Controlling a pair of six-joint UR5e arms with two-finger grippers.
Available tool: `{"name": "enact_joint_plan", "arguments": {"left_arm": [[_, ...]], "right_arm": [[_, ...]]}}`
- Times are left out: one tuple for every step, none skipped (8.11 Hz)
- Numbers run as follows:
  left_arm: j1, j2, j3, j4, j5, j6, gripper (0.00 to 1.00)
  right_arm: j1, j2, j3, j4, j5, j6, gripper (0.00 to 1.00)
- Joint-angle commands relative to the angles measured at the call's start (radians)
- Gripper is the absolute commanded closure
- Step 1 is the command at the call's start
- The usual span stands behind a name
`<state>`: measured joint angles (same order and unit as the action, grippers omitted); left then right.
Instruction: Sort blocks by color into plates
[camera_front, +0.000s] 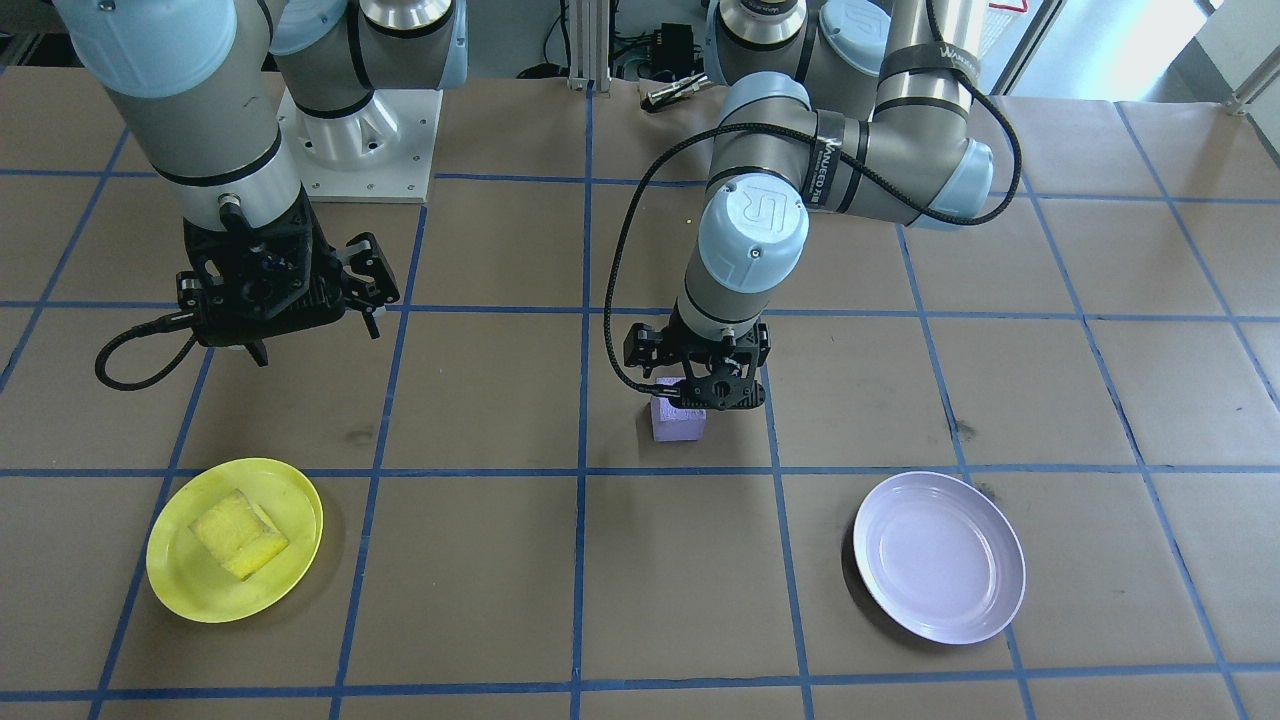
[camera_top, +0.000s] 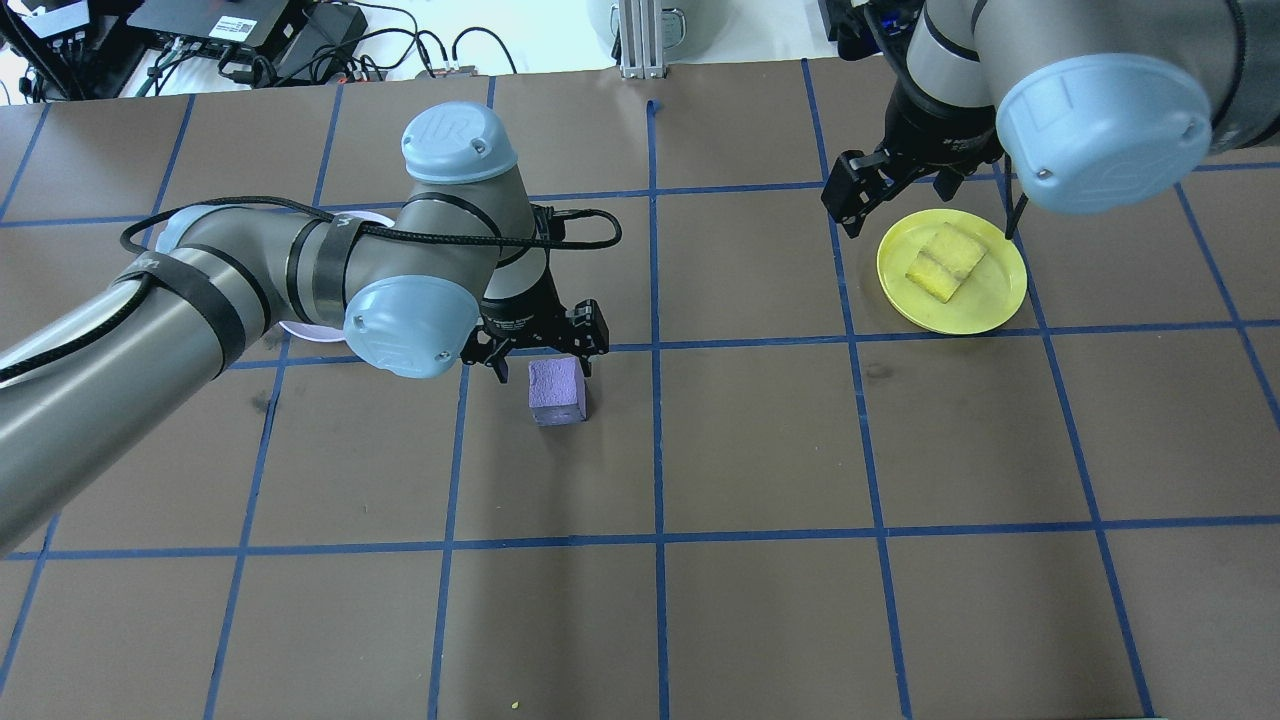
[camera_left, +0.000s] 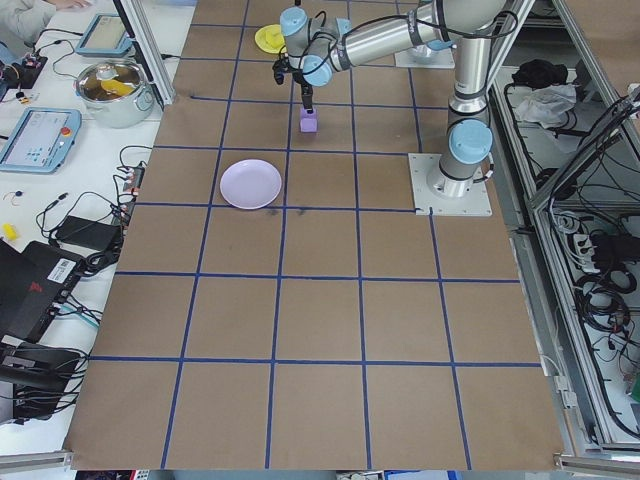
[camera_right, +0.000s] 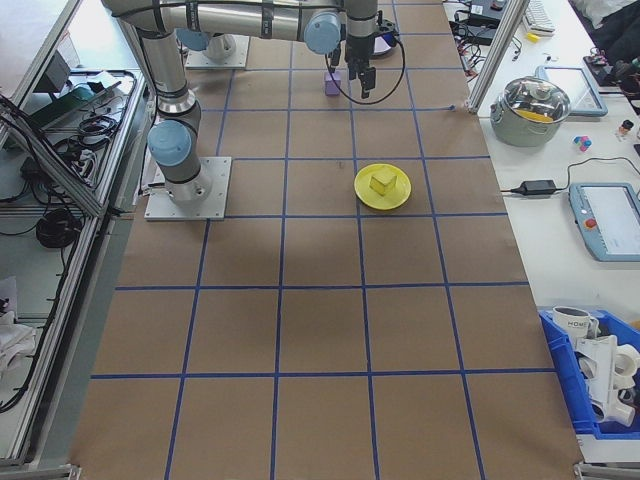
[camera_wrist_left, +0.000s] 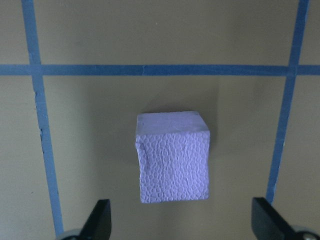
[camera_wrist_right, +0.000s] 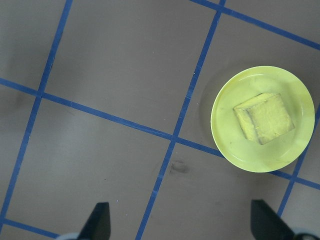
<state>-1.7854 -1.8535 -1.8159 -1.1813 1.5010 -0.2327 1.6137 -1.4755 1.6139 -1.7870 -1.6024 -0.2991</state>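
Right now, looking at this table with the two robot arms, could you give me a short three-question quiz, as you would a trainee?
1. True or false: the small yellow foam cube lies in the round yellow plastic plate.
2. Where is the light purple foam cube? A in the pale lavender plate; B on the brown paper table; C lifted.
3. Fill in: the left gripper above the purple cube is ____.

Key: 1 true; 2 B; 3 open.

- The left gripper (camera_front: 697, 392) points straight down near the middle of the worktop, low over it, jaws spread wide apart, arm bent at the elbow.
- The right gripper (camera_front: 310, 340) hangs higher, jaws parted, holding nothing, forearm near horizontal.
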Motion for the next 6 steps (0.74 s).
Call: {"name": "enact_joint_plan", "arguments": {"left_arm": [[-0.002, -0.047, -0.02, 0.064, 0.005, 0.012, 0.0], [-0.002, -0.059, -0.022, 0.089, 0.005, 0.013, 0.0], [-0.002, -0.073, -0.022, 0.097, 0.005, 0.013, 0.0], [-0.002, -0.093, -0.022, 0.112, 0.005, 0.012, 0.0], [-0.002, -0.108, -0.022, 0.123, 0.005, 0.013, 0.0], [0.0, -0.116, -0.022, 0.126, 0.004, 0.019, 0.15]], "right_arm": [[0.0, 0.0, 0.006, -0.003, 0.001, 0.0, 0.0], [0.0, -0.002, 0.008, 0.003, 0.001, 0.0, 0.0], [0.0, -0.002, 0.008, 0.001, 0.001, 0.001, 0.0], [0.0, -0.002, 0.008, -0.002, 0.001, 0.009, 0.0], [0.0, 0.0, 0.008, -0.006, 0.001, 0.009, 0.0], [0.0, 0.0, 0.008, -0.006, 0.001, 0.008, 0.0]]}}
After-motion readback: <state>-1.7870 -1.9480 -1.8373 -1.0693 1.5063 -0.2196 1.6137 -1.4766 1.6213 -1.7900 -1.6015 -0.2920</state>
